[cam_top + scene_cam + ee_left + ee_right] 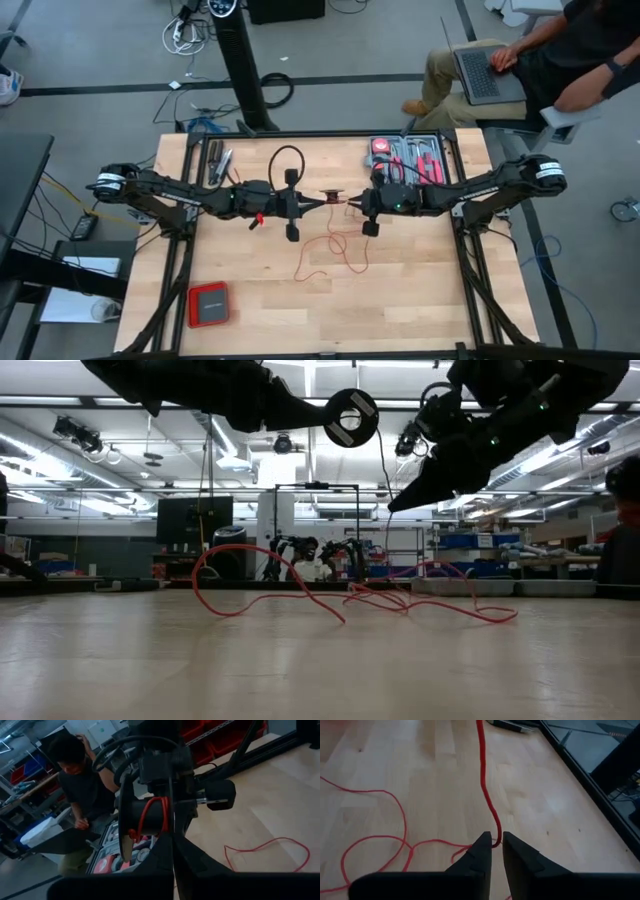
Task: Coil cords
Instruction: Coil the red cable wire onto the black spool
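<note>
Spool (150, 817) in plain view, closed left claw (172, 845) gripping it. Right claw (493, 851) is closing on red cord (482, 775) at worktop (420, 290) centre.

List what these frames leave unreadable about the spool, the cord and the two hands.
- Spool: how many red turns it carries; left wrist view, the core's far side is out of sight.
- Left hand: its grip point on the spool, lost in dark shapes.
- Cord: pinched or just threaded between the right hand fingers; the tips cover it.
- Cord's free end: high view, too thin to follow.
</note>
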Robot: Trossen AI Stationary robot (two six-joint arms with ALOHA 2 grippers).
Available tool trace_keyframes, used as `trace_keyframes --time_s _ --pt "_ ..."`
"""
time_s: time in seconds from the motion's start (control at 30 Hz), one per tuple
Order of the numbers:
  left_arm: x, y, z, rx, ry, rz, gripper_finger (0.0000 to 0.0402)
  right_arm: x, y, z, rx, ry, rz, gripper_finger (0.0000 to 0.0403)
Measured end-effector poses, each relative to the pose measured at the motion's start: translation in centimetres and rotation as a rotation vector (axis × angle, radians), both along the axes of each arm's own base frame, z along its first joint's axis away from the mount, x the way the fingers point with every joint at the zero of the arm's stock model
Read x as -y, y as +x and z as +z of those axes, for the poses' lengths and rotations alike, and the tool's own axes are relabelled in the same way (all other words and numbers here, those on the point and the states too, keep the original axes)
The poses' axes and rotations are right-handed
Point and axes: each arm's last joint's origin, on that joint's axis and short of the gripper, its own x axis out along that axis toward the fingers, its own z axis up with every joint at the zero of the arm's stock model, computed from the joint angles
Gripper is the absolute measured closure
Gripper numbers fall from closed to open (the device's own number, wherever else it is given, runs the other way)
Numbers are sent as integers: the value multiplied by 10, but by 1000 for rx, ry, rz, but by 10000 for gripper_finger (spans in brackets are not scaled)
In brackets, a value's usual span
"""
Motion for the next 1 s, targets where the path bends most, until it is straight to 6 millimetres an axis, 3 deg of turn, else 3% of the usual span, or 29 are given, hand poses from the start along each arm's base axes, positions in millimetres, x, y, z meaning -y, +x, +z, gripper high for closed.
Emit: trace_keyframes --time_s 0.3,0.57,1.0 --pt "1 0 2 18 -8 -20 401 3 -2 -3 81 24 43 398" --pt "7 1 11 112 -41 -325 401 6 -2 -1 173 81 202 401" --pt "3 -2 17 141 -198 -618 401 -2 29 55 182 -149 313 402"
